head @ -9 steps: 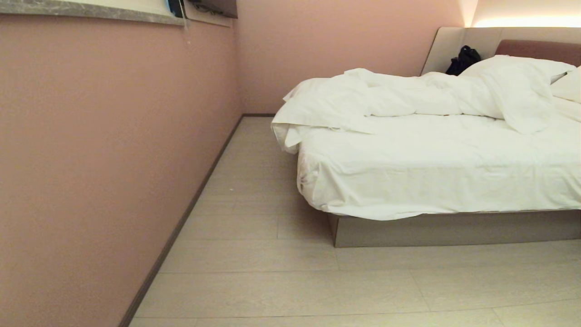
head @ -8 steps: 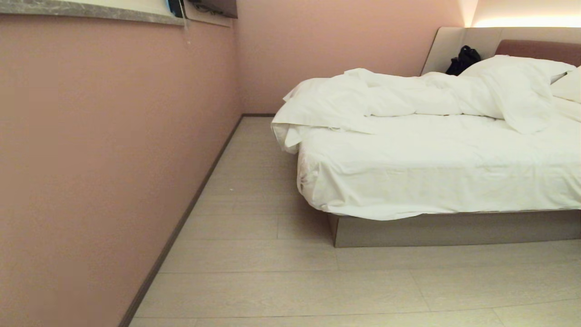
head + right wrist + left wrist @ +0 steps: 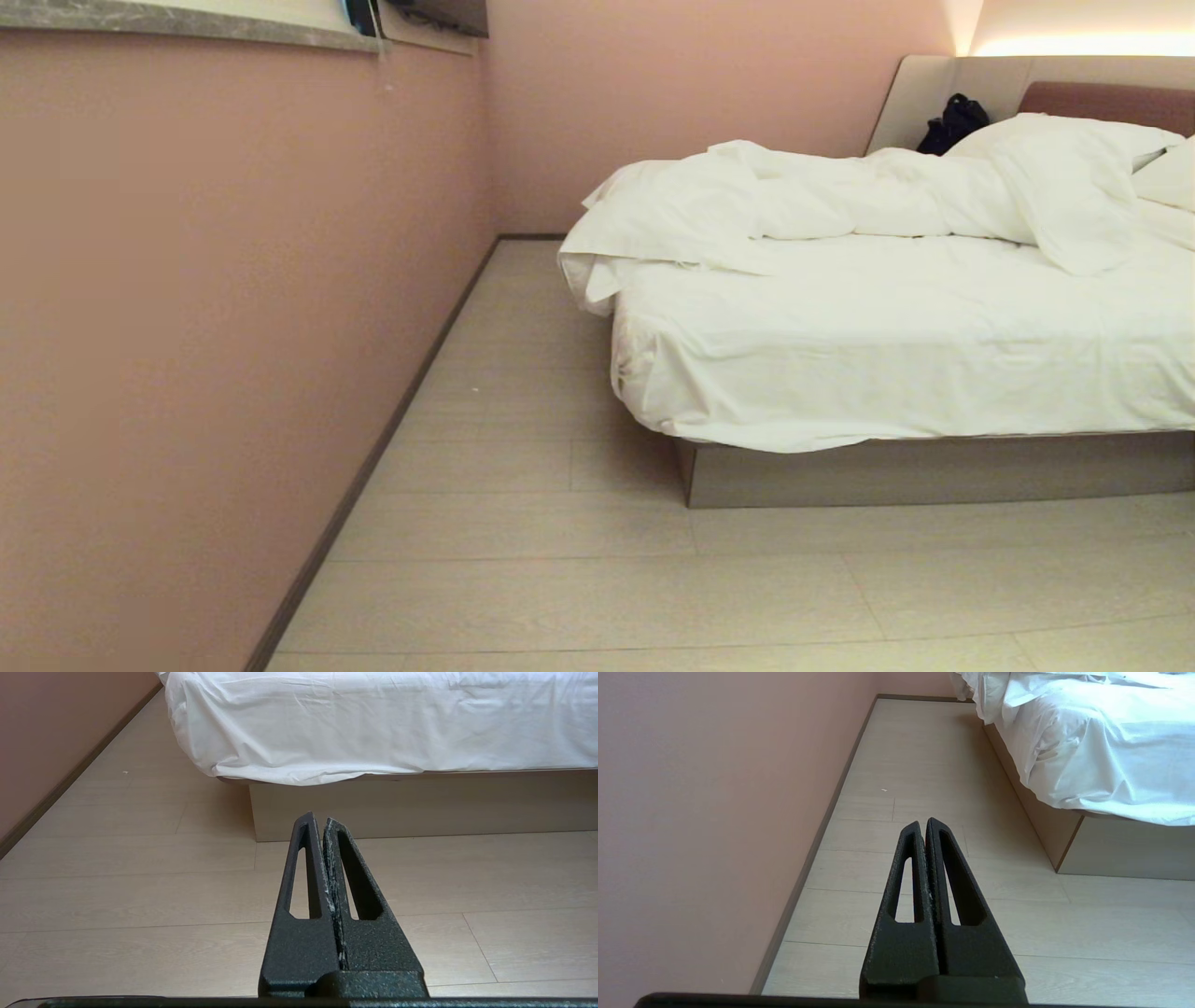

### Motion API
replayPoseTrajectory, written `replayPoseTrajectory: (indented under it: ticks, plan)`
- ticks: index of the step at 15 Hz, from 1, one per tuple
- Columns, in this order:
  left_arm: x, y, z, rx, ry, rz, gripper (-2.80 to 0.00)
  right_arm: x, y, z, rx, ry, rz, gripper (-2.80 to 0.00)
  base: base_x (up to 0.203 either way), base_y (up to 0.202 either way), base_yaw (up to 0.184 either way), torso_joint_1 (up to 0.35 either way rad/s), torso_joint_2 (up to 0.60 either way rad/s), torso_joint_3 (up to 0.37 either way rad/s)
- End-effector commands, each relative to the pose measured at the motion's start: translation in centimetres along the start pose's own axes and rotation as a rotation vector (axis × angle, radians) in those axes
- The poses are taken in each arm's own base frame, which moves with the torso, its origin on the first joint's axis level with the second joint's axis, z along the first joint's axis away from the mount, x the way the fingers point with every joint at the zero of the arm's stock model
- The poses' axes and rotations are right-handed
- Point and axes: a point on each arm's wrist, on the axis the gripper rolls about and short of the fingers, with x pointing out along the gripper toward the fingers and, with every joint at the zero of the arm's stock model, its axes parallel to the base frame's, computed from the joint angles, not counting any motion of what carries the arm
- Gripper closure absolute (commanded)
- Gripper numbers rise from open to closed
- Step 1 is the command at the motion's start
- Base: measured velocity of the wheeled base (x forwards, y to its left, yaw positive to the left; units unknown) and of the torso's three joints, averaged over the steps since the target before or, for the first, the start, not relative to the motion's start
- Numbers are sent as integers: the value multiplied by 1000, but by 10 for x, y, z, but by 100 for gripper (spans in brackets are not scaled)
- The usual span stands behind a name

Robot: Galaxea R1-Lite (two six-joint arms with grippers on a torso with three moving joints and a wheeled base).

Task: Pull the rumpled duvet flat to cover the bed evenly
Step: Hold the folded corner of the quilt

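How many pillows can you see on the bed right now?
2 in the head view, both at the headboard end: one large pillow partly draped by the bunched duvet, one at the picture's right edge. More may be out of frame.

The black, textured right gripper (image 3: 318, 820) hangs above the pale wood-plank floor (image 3: 140, 905), its two slotted fingers pressed together, pointing toward the corner of the low bed (image 3: 420, 807) with its grey-beige box base. A wrinkled white sheet (image 3: 373, 723) drapes over the mattress edge. A pink wall (image 3: 42, 728) with dark skirting stands beside the floor
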Motion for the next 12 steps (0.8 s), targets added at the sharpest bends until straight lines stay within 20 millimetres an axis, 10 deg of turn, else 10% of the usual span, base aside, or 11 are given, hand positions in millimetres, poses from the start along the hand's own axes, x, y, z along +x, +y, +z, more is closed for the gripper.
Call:
replayPoseTrajectory:
  ticks: [1, 12]
  plan:
    - [0, 0, 0, -1, -1, 0, 0, 0, 0, 0, -1, -1, 0, 0, 0, 0, 0, 0, 0, 0]
    - [0, 0, 0, 5, -1, 0, 0, 0, 0, 0, 1, -3, 0, 0, 0, 0, 0, 0, 0, 0]
